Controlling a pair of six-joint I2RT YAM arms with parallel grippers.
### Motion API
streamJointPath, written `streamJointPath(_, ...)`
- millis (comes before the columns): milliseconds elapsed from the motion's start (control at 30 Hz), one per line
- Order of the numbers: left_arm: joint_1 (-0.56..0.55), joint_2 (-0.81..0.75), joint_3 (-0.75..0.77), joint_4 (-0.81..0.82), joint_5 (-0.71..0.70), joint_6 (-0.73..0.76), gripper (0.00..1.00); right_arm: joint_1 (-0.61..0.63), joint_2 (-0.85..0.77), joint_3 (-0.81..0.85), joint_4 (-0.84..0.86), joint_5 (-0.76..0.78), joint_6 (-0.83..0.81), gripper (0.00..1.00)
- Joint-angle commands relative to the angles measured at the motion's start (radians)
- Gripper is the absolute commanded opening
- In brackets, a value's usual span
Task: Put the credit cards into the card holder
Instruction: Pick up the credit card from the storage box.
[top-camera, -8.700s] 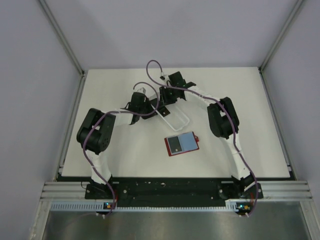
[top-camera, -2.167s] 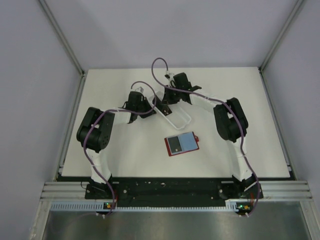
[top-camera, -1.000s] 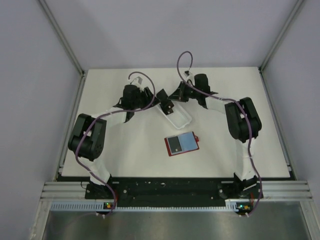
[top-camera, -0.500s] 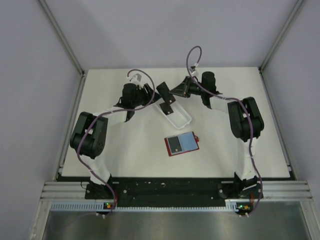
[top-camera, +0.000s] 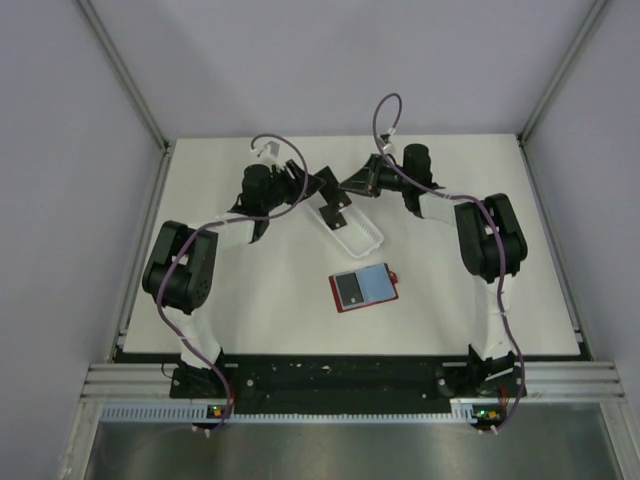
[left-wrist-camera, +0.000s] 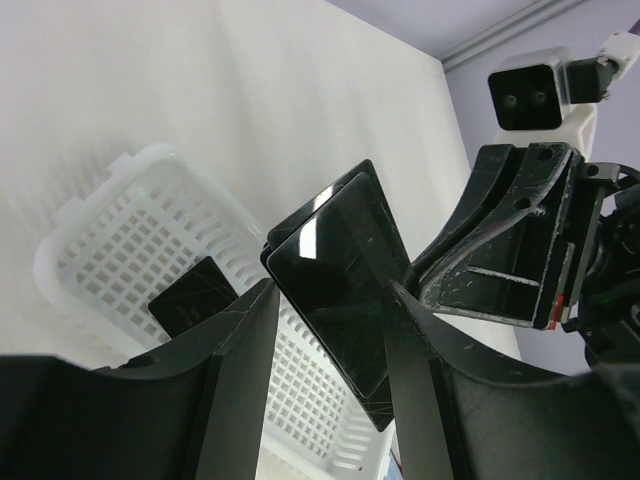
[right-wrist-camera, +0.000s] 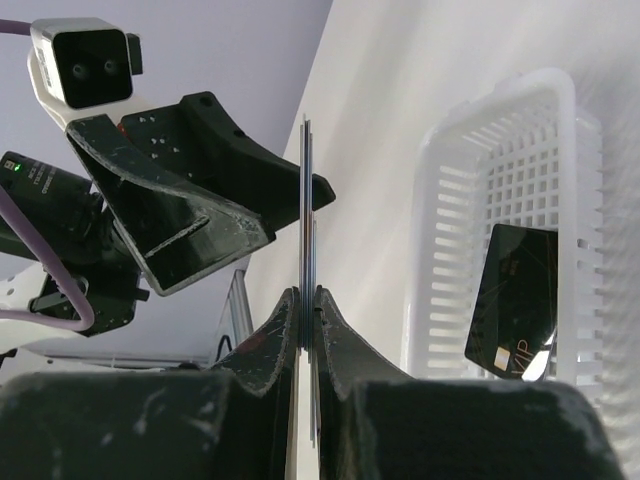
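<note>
Three black credit cards (left-wrist-camera: 335, 270) are stacked face to face above the white tray (left-wrist-camera: 110, 240). My right gripper (right-wrist-camera: 306, 292) is shut on them; they show edge-on (right-wrist-camera: 306, 200) there. My left gripper (left-wrist-camera: 332, 290) is open, one finger on each side of the stack; contact cannot be told. From above the cards (top-camera: 335, 198) hang between the left gripper (top-camera: 318, 185) and right gripper (top-camera: 352, 186). Another black card (right-wrist-camera: 515, 295) lies in the tray. The red card holder (top-camera: 378, 284) lies open nearer the arms, a black card (top-camera: 350, 290) on its left half.
The white lattice tray (top-camera: 360, 235) sits slanted at mid-table, just under both grippers. Purple cables loop above each wrist. Grey enclosure walls with metal rails close the table's left, right and far sides.
The right gripper has raised the card stack a little off the tray. My left gripper has risen and moved toward the far side, up to the cards, so its fingers now flank them.
</note>
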Motion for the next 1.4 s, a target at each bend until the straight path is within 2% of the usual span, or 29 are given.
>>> streamJointPath(0,0.009,0.007,0.005,0.121,0.032,-0.035,0.52,-0.002,0.018,0.011,0.060,-0.036,0.015,0.00)
streamJointPath(400,0.010,0.026,-0.017,0.197,0.070,-0.072,0.51,-0.001,0.081,0.006,0.291,-0.121,0.216,0.00)
streamJointPath(600,0.014,0.029,-0.023,0.195,0.075,-0.064,0.48,-0.002,0.084,0.009,0.311,-0.125,0.235,0.00)
streamJointPath(767,0.012,0.053,-0.014,0.210,0.090,-0.073,0.39,-0.001,0.088,0.012,0.282,-0.127,0.212,0.00)
streamJointPath(933,0.014,0.061,-0.012,0.218,0.089,-0.072,0.24,-0.001,0.085,0.017,0.221,-0.122,0.160,0.00)
streamJointPath(1167,0.029,0.093,0.000,0.221,0.089,-0.065,0.04,-0.002,0.064,0.038,-0.024,-0.055,-0.032,0.00)
streamJointPath(1367,0.032,0.131,0.009,0.241,0.101,-0.070,0.00,-0.001,0.073,0.071,-0.141,-0.010,-0.120,0.01)
